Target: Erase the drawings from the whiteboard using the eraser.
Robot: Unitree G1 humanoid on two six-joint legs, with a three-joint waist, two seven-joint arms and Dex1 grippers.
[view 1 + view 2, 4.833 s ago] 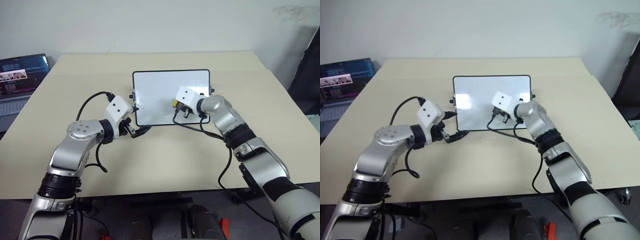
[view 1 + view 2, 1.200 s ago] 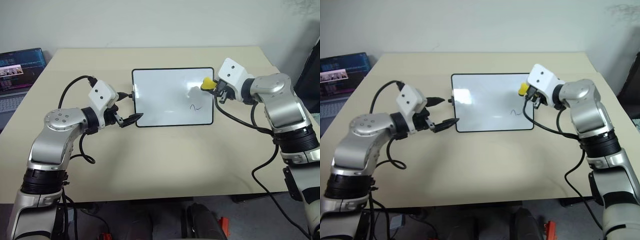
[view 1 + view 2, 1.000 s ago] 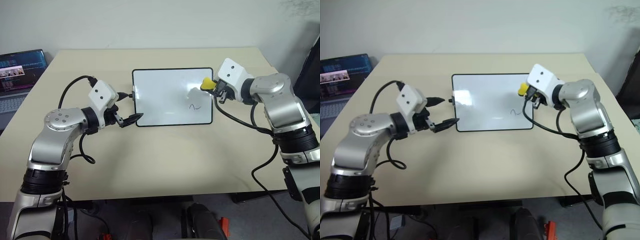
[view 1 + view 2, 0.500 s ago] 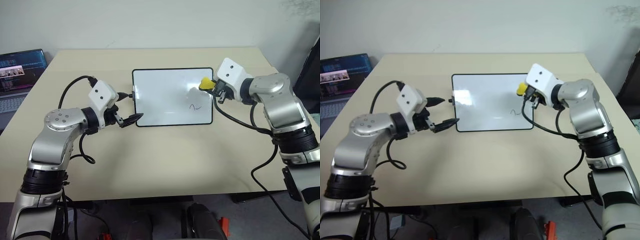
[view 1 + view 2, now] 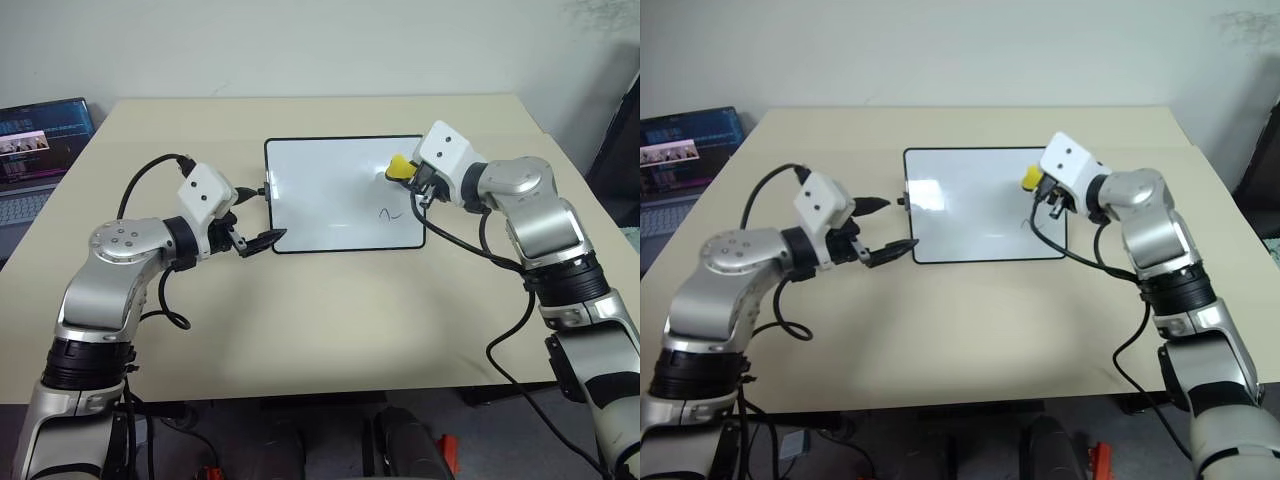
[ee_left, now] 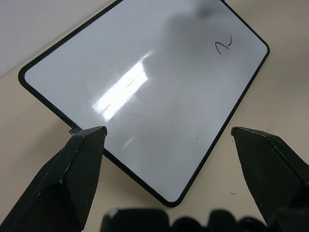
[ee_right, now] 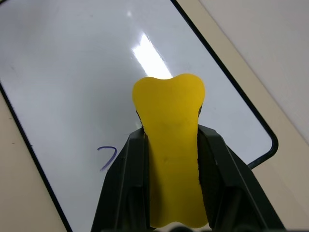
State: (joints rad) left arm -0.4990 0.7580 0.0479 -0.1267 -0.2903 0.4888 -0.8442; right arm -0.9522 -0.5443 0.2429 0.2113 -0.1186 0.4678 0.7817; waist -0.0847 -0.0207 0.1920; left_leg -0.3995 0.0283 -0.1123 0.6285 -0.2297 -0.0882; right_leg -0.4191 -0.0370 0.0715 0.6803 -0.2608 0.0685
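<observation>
right gripper (image 5: 413, 178) clamped on yellow eraser (image 5: 398, 167), hovering over upper-right of whiteboard (image 5: 330, 190) | one dark squiggle (image 5: 390, 212) in lower right of board, just below eraser | left gripper (image 5: 258, 235) spread wide at lower-left corner, apart from frame | best: lower flat onto squiggle, wipe with short strokes, brace board.

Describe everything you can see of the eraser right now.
The eraser is a small bright yellow block, soft-looking, pinched at its middle so its free end flares into two rounded lobes. It is clamped between the two black fingers of the right end effector, which is shut on it. It hangs over the right part of the whiteboard, beside the remaining squiggle. It is not touching the board.
</observation>
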